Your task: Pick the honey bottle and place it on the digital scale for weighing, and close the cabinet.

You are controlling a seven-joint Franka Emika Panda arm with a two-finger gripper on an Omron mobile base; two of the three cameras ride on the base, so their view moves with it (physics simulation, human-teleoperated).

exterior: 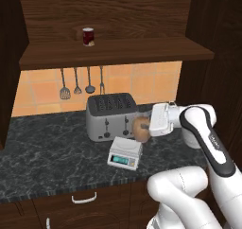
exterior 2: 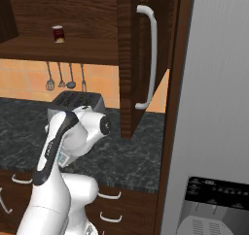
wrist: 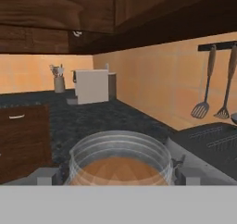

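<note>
Hand [exterior: 144, 128] clamped on honey bottle [exterior: 140, 129]
Bottle held sideways above digital scale [exterior: 125, 154], not touching it, beside toaster [exterior: 110, 115] on tabletop [exterior: 47, 152]

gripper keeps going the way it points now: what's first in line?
Beyond the honey bottle the gripper holds, open counter, then probably the white box far along it. The toaster lies beside the line. Depth is unclear.

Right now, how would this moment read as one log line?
gripper: shut on honey bottle | above digital scale, not placed | cabinet: open
</note>
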